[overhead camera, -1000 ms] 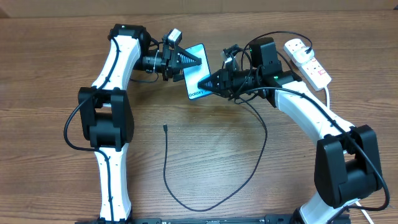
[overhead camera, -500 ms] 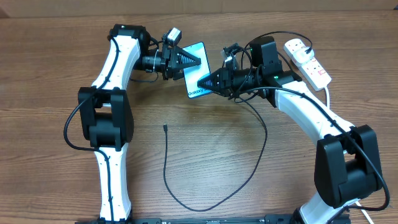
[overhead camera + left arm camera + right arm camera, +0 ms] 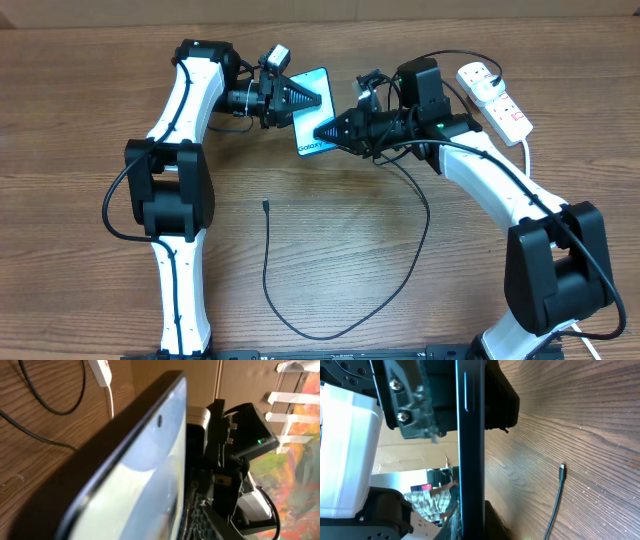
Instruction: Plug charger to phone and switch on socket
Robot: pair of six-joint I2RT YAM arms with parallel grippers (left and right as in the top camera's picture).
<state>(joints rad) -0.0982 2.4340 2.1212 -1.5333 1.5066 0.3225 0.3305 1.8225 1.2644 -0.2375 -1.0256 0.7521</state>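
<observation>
Left gripper [image 3: 308, 99]: it reaches in from the far left with its tips past the middle of the phone's screen; I cannot tell whether the jaws have a hold on it
Right gripper [image 3: 325, 131]: I see it clamped tight on the phone, coming in from the right at the near end
Phone [image 3: 311, 146]: far centre of the table [image 3: 80, 300], between the two grippers, light blue screen up, "Galaxy" readable at its near end; my left wrist view is filled by its tilted screen [image 3: 140, 475], and my right wrist view shows it edge-on [image 3: 470, 460]
Charger [image 3: 266, 260]: lying loose on the wood, apart from the phone; its connector tip [image 3: 266, 204] sits free, nearer than the phone and a little left, and the cable runs nearer, curls right and climbs back toward the right arm
Socket [image 3: 495, 98]: far right, beyond the right arm, well apart from the phone
</observation>
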